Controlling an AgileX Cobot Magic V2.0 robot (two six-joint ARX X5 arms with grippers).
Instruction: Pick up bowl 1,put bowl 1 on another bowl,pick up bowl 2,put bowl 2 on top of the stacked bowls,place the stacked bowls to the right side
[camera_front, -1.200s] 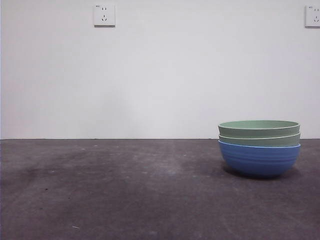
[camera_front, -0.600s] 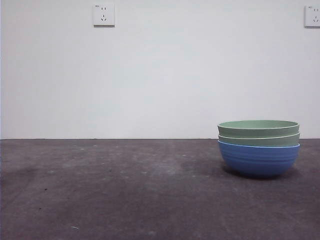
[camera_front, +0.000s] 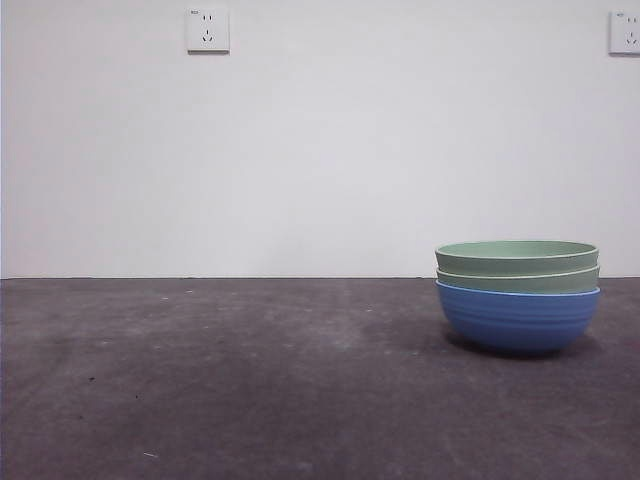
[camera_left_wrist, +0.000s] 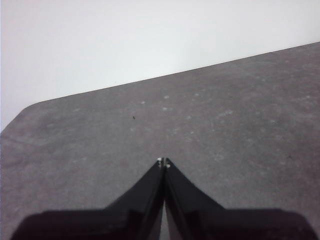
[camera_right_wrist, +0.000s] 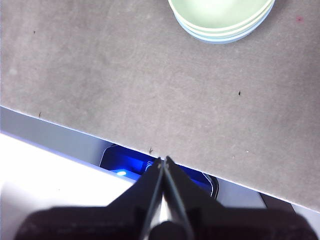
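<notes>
Across the last second the front view shows nothing moving; the stacked bowls (camera_front: 518, 296) sit in the same spot at the right of the dark table (camera_front: 250, 380) in all 3 front pictures, and no arm shows in any of them; to my judgement the stacking and the move to the right side are done, and the right arm merely waits while the left still moves.

The stack itself reads plainly from the front: the blue bowl (camera_front: 518, 318) at the bottom, resting on the table, with 2 pale green bowls nested in it, the top green bowl (camera_front: 517, 256) sitting rim above rim on the lower one (camera_front: 518, 279); all 3 stand level.

The wrist views add what the front cannot; the right gripper (camera_right_wrist: 163, 160) hangs well back from the stack, over the table's near edge, its jaws clenched together on nothing, and it sees the stack (camera_right_wrist: 222, 20) from above, only partly in frame; the left gripper (camera_left_wrist: 163, 162) is likewise pressed closed and empty, over bare table with no bowl in its sight.
</notes>
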